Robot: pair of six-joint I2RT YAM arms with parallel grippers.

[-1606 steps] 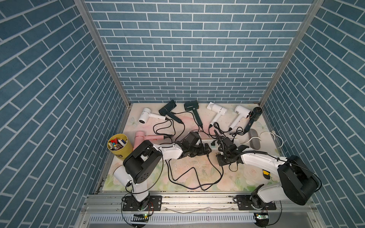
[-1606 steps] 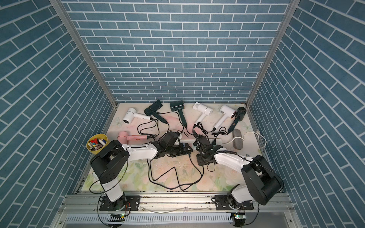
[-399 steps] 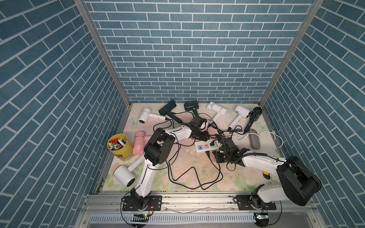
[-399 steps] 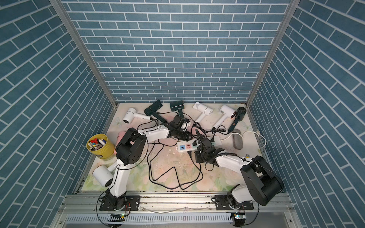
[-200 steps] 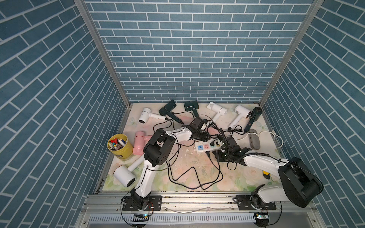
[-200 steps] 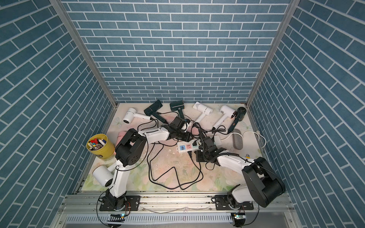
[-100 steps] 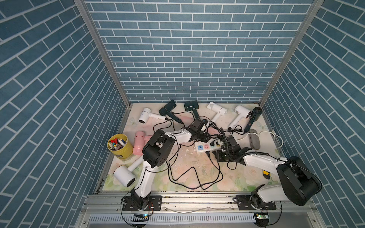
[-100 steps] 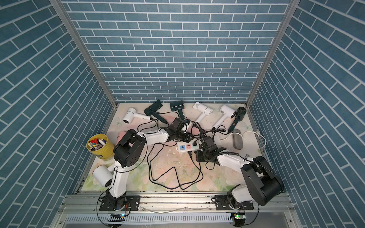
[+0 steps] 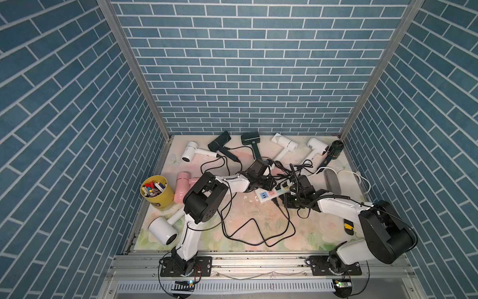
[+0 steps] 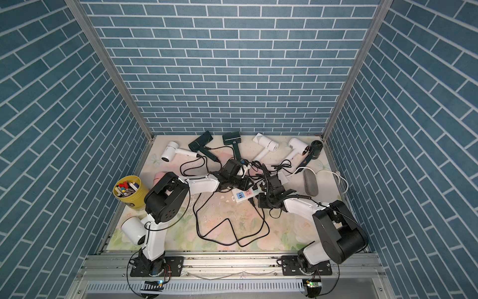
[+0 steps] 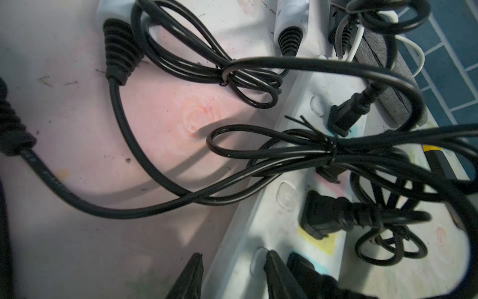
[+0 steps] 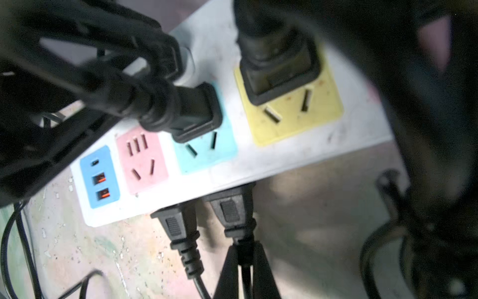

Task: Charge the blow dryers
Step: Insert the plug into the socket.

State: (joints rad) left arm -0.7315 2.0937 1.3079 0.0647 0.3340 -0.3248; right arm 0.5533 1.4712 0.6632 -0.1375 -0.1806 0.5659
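White plastic makes the power strip (image 9: 267,193). It lies in the middle of the table (image 9: 328,233), with black cords all around it. Four black plugs (image 12: 196,114) sit in the sockets on its top, two in the blue-green squares, one in the yellow square and one in a pink square.

The right pincer (image 12: 245,246) is at the near right side of the strip. It is clenched on a thin cord (image 12: 240,233), just behind the near plug (image 12: 229,209). That plug touches the strip's near edge. I cannot tell if it is pushed in. Another plug (image 12: 176,225) lies just beside it, on the left.

The left pincer (image 11: 232,255) is at the far side of the strip. It is released. Its two fingers (image 11: 192,274) stand apart, one over the table and one over the strip, and they hold nothing.

Six blow dryers (image 9: 284,142) lie in a row by the far wall, some white and some dark. A pink blow dryer (image 9: 182,186) lies on the left, just beside a yellow cup (image 9: 156,192) full of pens. A big white blow dryer (image 9: 163,230) lies at the near left corner.

A grey roll (image 9: 332,178) lies on the right. A yellow and black knife (image 9: 348,227) lies nearer, by the right arm.
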